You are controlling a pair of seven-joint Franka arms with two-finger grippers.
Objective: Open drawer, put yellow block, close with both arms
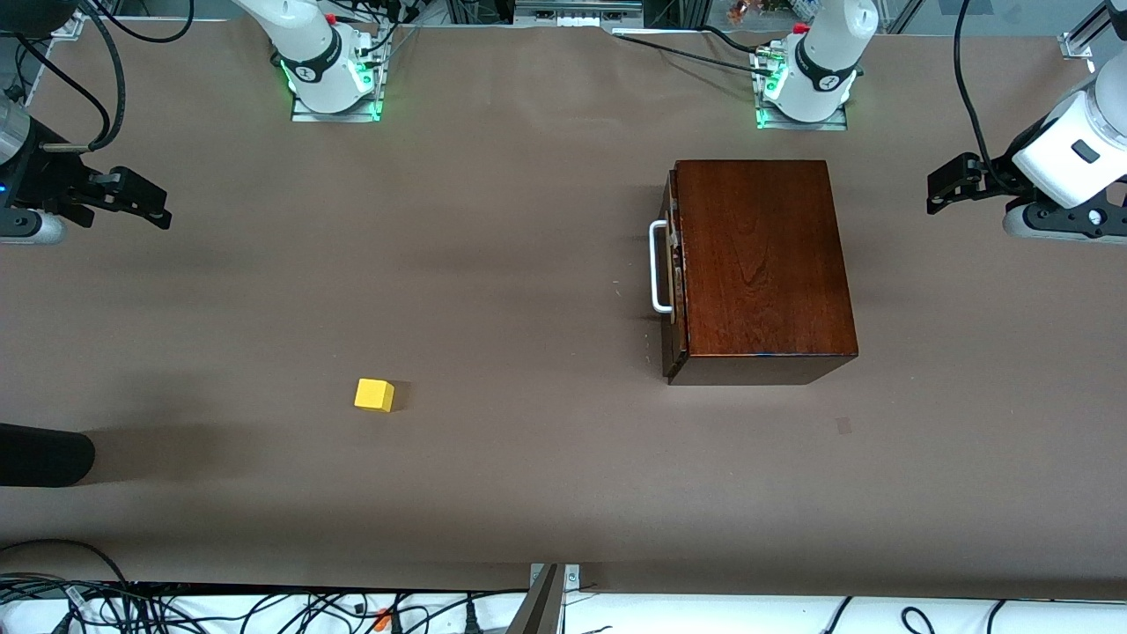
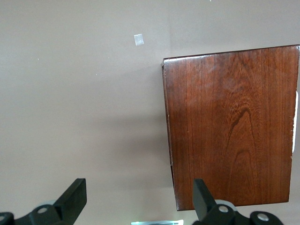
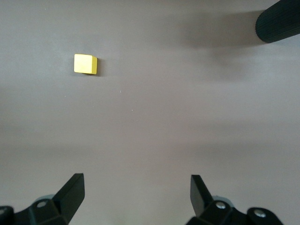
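Note:
The mahogany box stands toward the left arm's end of the table. Its drawer is pushed in, and the white bar handle faces the right arm's end. The yellow block lies on the table toward the right arm's end, nearer the front camera than the box. My left gripper is open and empty, up in the air beside the box's back; the left wrist view shows the box top past the gripper. My right gripper is open and empty over the table's end; its wrist view shows the block.
A black cylinder reaches in at the right arm's end, nearer the front camera than the block; it also shows in the right wrist view. A small tape mark lies on the brown table near the box. Cables lie along the front edge.

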